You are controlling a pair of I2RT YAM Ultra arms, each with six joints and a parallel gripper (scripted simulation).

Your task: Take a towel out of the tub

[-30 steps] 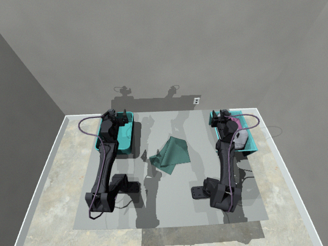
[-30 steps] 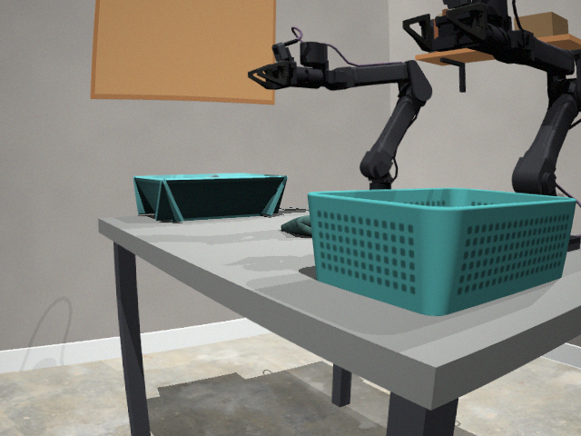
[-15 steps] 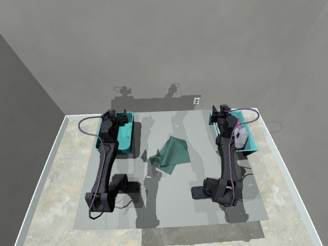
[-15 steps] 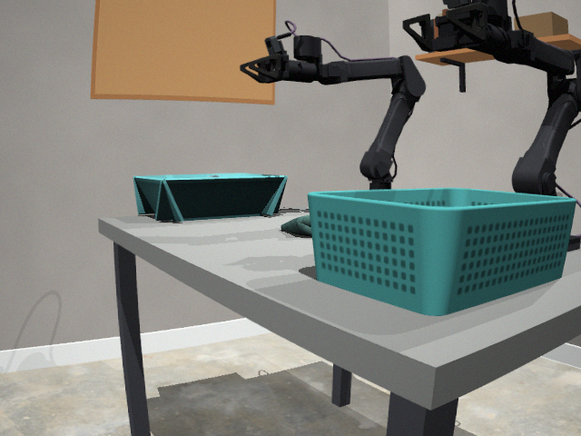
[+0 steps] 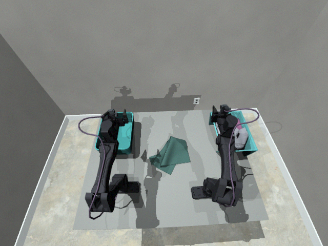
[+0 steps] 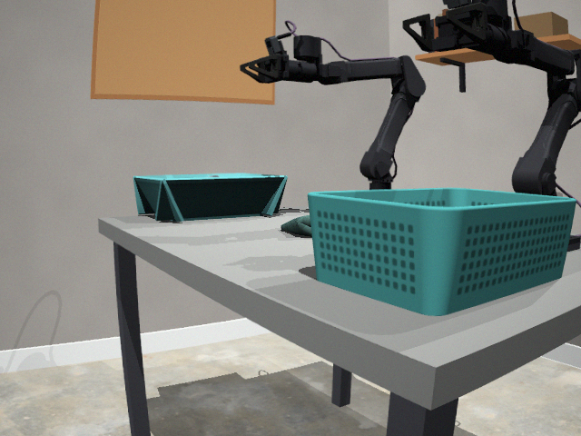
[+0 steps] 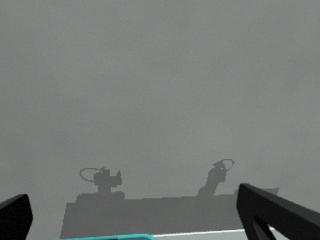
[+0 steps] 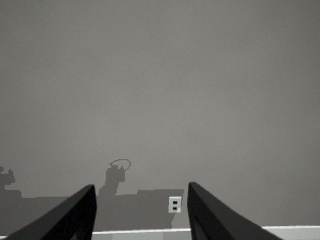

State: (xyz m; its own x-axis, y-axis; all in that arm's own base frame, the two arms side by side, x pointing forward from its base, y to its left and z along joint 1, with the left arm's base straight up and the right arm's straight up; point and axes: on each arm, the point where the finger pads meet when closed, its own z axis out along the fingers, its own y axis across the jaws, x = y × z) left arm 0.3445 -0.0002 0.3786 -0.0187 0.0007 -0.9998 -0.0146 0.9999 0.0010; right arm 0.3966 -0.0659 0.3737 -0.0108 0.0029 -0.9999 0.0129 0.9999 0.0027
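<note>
A dark green cloth towel lay folded over itself on the grey table, between and apart from the teal tub with slanting walls and the teal perforated plastic basket. The tub stood flat; inside, a pale grey towel and a pink towel showed only in part, overhead, beneath the black right arm, which hid much of the tub's middle. The tub's walls concealed both in the exterior view, where the basket's corner covered part of the green towel.

The right gripper was raised, its fingers about halfway apart with nothing between them. The left gripper, spread to its full width, held nothing; its arm masked part of the basket from above and ran off the exterior view's edge. Both wrist views faced mostly wall, with the towels out of sight.
</note>
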